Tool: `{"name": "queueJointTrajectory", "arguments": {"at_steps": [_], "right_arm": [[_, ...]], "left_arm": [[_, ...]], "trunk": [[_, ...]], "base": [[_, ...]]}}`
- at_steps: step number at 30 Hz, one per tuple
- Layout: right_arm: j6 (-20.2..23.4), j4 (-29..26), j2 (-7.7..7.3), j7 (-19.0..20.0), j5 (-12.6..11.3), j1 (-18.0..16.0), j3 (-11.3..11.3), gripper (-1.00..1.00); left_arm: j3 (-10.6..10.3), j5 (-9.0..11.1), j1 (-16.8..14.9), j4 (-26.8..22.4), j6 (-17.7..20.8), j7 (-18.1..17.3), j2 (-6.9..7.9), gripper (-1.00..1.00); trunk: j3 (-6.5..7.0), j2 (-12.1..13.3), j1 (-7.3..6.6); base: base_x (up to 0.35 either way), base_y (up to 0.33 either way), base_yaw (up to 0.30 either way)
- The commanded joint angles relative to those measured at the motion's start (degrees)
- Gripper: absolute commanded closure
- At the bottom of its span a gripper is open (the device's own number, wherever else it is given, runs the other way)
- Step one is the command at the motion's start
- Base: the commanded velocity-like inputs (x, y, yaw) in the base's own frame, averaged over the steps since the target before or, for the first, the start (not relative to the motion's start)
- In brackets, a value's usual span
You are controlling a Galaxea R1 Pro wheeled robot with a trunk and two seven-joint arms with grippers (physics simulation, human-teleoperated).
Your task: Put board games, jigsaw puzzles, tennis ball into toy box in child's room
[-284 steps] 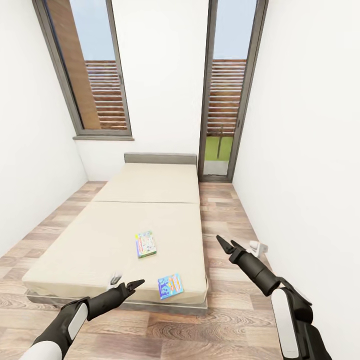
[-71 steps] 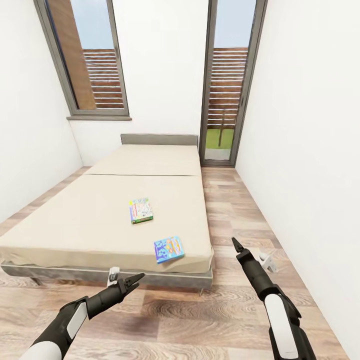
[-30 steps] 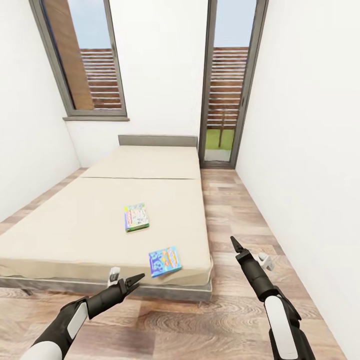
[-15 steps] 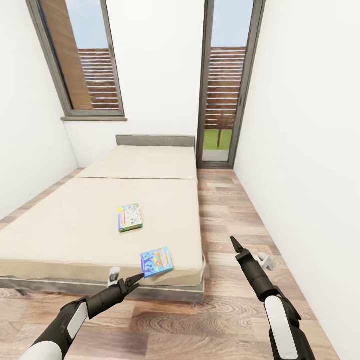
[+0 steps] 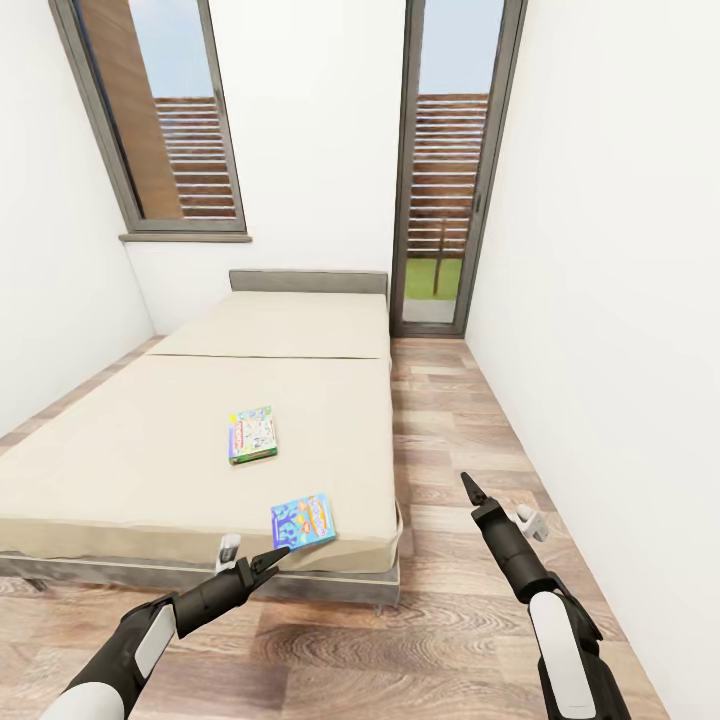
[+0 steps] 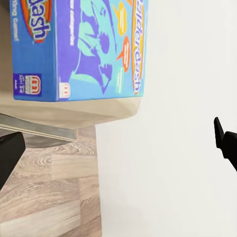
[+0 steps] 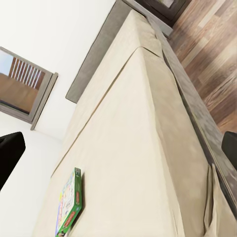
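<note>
I'm facing the bed [image 5: 150, 460] in the child's room; blue board game [image 5: 303, 520] lies flat at the near edge of the mattress, toward its right corner; the green-edged board game [image 5: 252, 434] lies farther in, well apart from it; my left pincer [image 5: 272, 560] hovers just below the blue box, fingers spread, empty; right pincer [image 5: 468, 487] held over the wood floor [image 5: 440, 450] beside the bed, fingers parted, empty.

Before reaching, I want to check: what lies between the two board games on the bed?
In the head view, only bare cream mattress lies between the blue board game and the green-edged board game on the bed.
</note>
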Motion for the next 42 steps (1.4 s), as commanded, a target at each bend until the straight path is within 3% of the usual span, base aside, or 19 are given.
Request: {"name": "queueJointTrajectory", "arguments": {"at_steps": [1,28,36,42], "right_arm": [[0.5,0.0,0.07,0.2,-0.5,0.0,-0.2,-1.0],[0.5,0.0,0.07,0.3,-0.5,0.0,-0.1,-1.0],[0.5,0.0,0.07,0.3,-0.5,0.0,-0.1,-1.0],[0.5,0.1,0.07,0.4,-0.5,0.0,-0.1,-1.0]], "left_arm": [[0.1,0.2,0.0,0.0,0.5,-0.1,0.0,-1.0],[0.4,0.4,0.0,0.0,0.8,-0.7,0.29,-1.0],[5.5,0.2,0.0,0.1,0.8,-0.5,0.53,-1.0],[6.8,0.2,0.0,0.1,0.9,-0.4,0.88,-1.0]], "trunk": [[-0.05,0.0,-0.01],[-0.05,0.0,-0.01],[-0.05,0.0,-0.01],[-1.13,-2.4,1.31]], "base": [[0.0,-0.005,0.0],[0.0,0.0,0.0],[0.0,0.0,0.0],[0.0,0.0,0.0]]}}
